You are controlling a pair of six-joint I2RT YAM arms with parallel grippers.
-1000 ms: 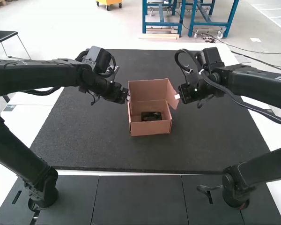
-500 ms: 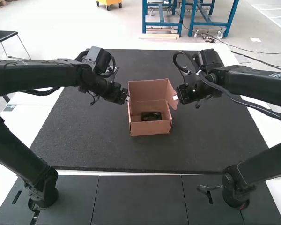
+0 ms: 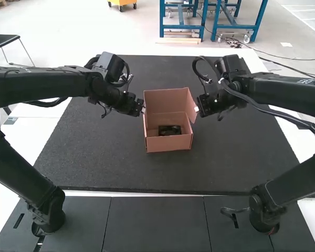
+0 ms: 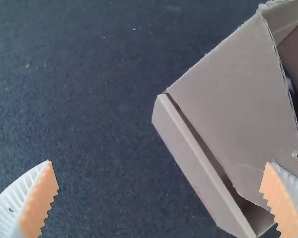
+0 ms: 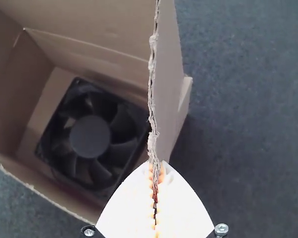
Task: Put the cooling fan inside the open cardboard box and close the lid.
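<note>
Right gripper (image 5: 155,174), tight on the box flap (image 5: 165,64), farther inward; left gripper (image 4: 159,196) agape

We see a dark, finely grained mat (image 3: 94,157) spread flat over most of the table (image 3: 21,136). The table's white top shows bare at 9 and 3 o'clock of the mat. At 6 o'clock, along the table's near edge, a row of black panels (image 3: 157,226) lies flush, split by two seams. Both wrist views show the mat's speckled texture close up. Light is soft and even.
</note>
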